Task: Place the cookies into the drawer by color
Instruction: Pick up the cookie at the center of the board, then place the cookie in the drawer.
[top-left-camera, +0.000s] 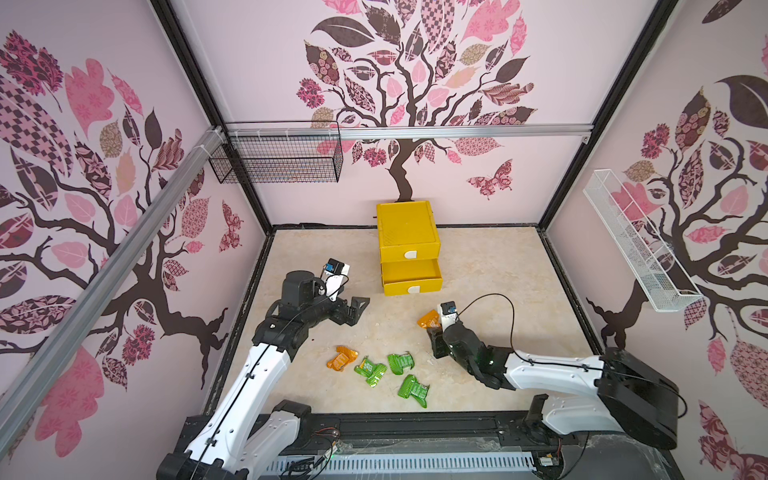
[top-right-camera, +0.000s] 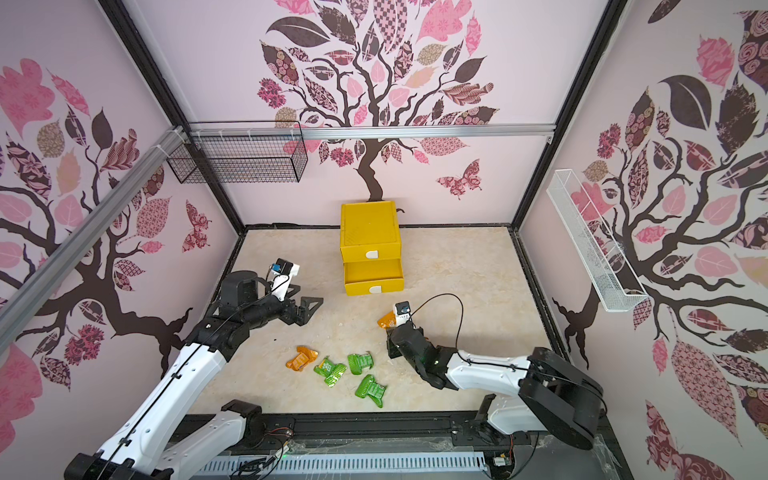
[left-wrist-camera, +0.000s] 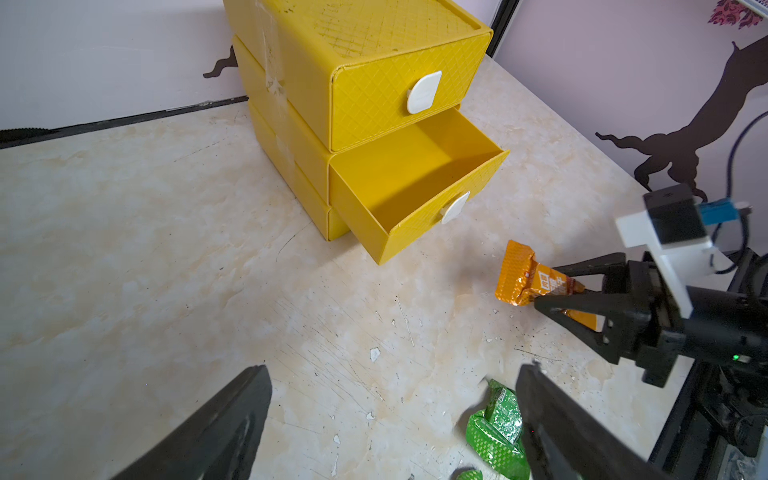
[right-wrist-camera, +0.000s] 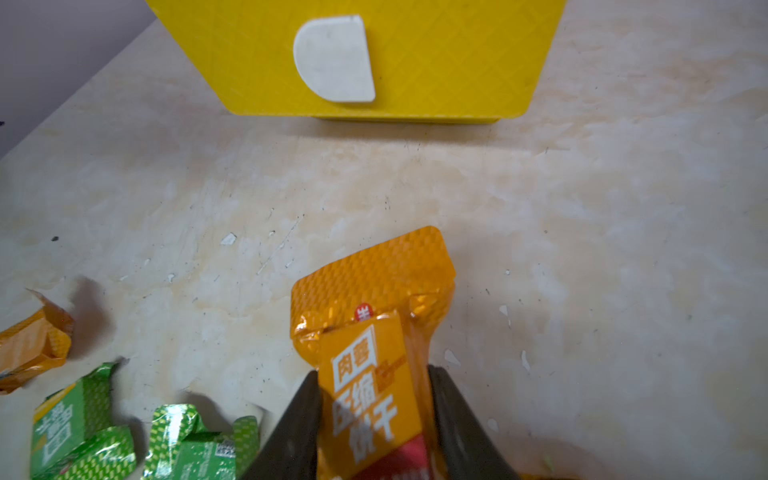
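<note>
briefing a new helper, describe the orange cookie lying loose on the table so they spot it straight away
From the yellow drawer at the back wall, come forward to the cluster of packets. The orange cookie lies at its end nearest the left arm, beside three green cookies; it is the only orange one there, the second orange cookie sits in the right gripper.

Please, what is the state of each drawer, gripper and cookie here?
Top drawer: shut.
Middle drawer: pulled open, nothing seen inside.
Bottom drawer: shut.
Right gripper: shut on orange cookie.
Left gripper: open, empty.
Other orange cookie: lying loose.
Green cookies: three, lying loose.
</note>
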